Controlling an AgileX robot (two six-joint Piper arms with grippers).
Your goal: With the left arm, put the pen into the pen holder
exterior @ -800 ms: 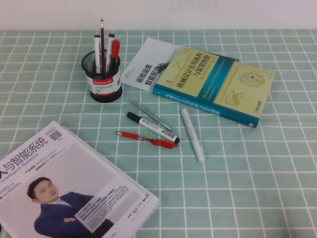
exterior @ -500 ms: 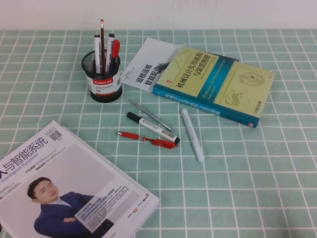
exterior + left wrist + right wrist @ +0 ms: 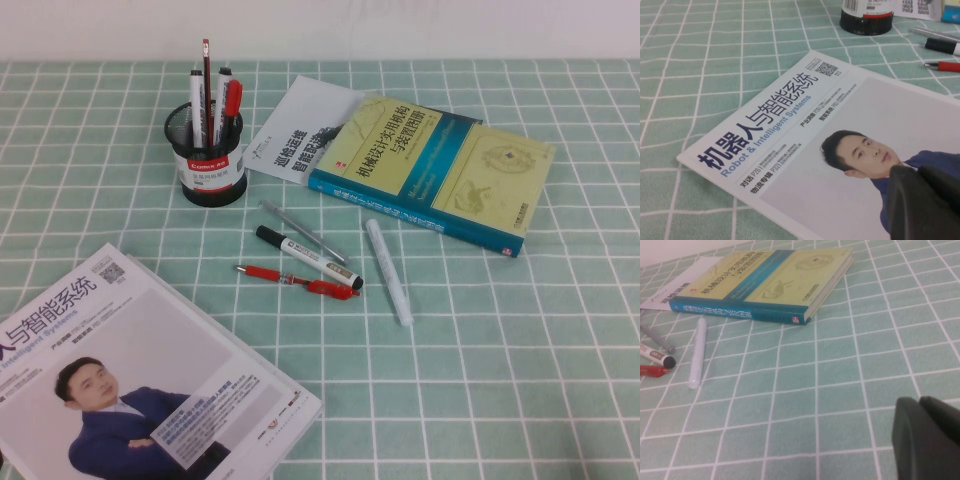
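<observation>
The slim red pen (image 3: 296, 282) lies flat on the green checked cloth near the middle, just in front of a white marker with a black cap (image 3: 306, 256). Its tip end also shows in the left wrist view (image 3: 943, 66). The black mesh pen holder (image 3: 206, 160) stands upright at the back left with several pens in it; its base shows in the left wrist view (image 3: 866, 20). Neither arm shows in the high view. My left gripper (image 3: 920, 176) hangs shut and empty above the magazine. My right gripper (image 3: 919, 406) is shut and empty above bare cloth on the right.
A magazine (image 3: 130, 380) lies at the front left under my left gripper. A yellow and blue book (image 3: 432, 168) lies at the back right on a white leaflet (image 3: 300, 128). A thin grey pen (image 3: 302, 231) and a white pen (image 3: 388, 270) lie next to the red pen.
</observation>
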